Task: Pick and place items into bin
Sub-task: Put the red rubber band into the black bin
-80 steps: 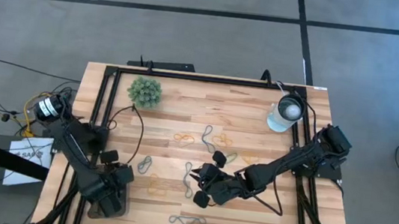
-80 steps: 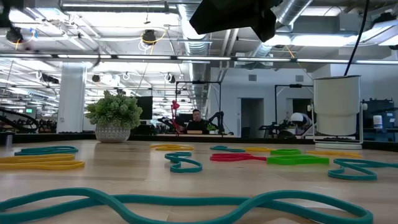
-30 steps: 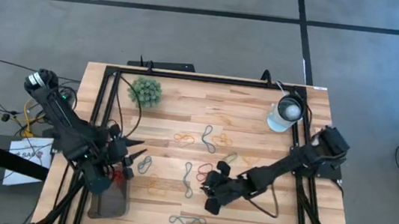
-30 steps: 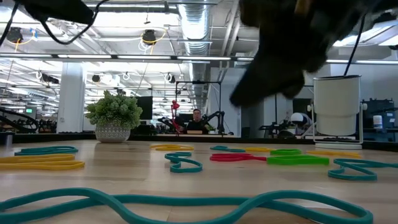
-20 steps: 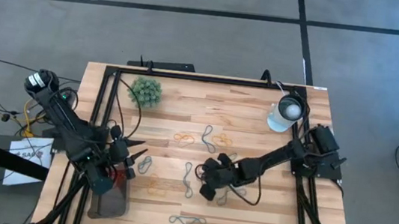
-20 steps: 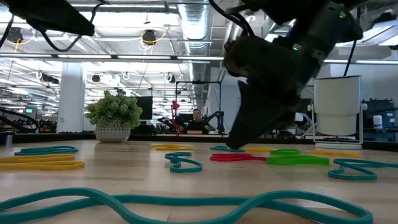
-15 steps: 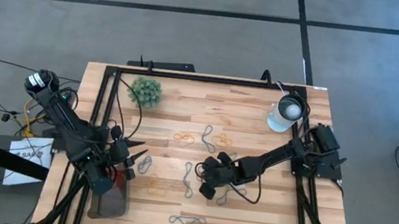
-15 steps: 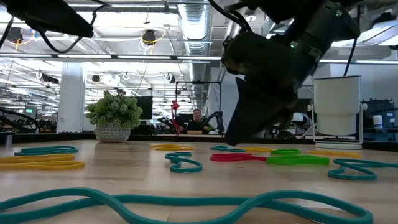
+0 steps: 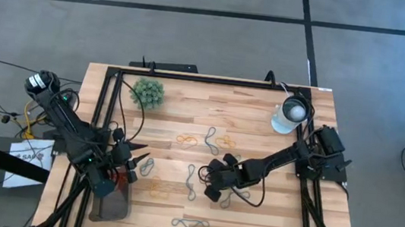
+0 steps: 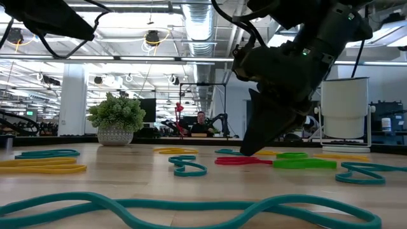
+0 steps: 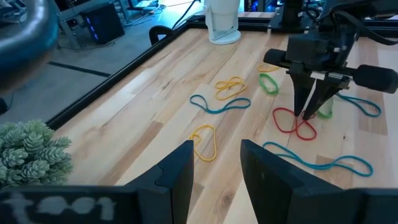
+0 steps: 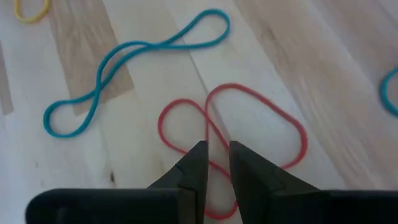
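Many rubber bands lie flat on the wooden table: a red one [image 9: 211, 169] near the middle, with yellow [image 9: 186, 138], green [image 9: 231, 161] and blue-grey [image 9: 192, 181] ones around it. My right gripper [image 12: 217, 148] points down at the red band [image 12: 255, 124], its fingers a narrow gap apart on either side of the spot where the band crosses itself. My left gripper [image 9: 139, 156] hangs open and empty above the table's left side. The dark grey bin [image 9: 109, 208] sits at the near left corner. My right gripper comes from above, pointing down. Its fingertips [image 12: 200, 155] stand at table level on either side of the red band's crossing strand [image 12: 214, 138]. I cannot tell whether they touch it. The band lies flat on the table.
A fuzzy green plant ball [image 9: 147, 92] stands at the far left and a white lamp-like object [image 9: 290, 114] at the far right. A black metal frame [image 9: 191, 77] runs around the table. A long blue-grey band [image 9: 190, 223] lies near the near edge.
My right gripper has moved down to the red band, and its fingertips are now at table level. In the last half second it has shifted only slightly. The bands have not moved.
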`<state>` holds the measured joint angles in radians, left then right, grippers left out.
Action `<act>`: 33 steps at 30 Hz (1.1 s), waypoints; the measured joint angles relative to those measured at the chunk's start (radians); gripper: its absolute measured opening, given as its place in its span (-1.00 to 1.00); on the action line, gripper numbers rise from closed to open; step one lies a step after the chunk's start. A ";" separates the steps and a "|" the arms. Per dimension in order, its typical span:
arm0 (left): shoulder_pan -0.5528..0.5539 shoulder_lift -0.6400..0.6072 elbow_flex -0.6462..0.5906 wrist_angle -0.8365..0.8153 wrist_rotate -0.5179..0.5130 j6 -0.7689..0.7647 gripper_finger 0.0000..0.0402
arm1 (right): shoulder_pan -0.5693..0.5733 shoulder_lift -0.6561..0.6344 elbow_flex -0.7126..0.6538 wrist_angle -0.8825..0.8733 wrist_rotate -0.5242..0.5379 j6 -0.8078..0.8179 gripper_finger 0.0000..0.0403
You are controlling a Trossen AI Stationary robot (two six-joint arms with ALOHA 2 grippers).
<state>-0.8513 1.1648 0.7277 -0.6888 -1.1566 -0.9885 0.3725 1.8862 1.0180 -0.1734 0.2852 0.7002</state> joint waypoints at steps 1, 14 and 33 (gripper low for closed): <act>0.000 0.000 0.000 0.000 0.000 -0.001 -0.38 | 0.000 0.000 0.000 0.001 0.005 0.000 -0.70; 0.000 0.000 0.000 0.007 -0.001 -0.003 -0.38 | 0.000 0.000 0.000 0.002 0.004 0.008 -0.70; 0.000 0.000 0.000 0.007 0.000 -0.003 -0.38 | 0.014 0.000 0.000 0.018 0.000 0.008 -0.70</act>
<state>-0.8513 1.1648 0.7277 -0.6815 -1.1564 -0.9916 0.3862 1.8866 1.0180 -0.1558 0.2855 0.7082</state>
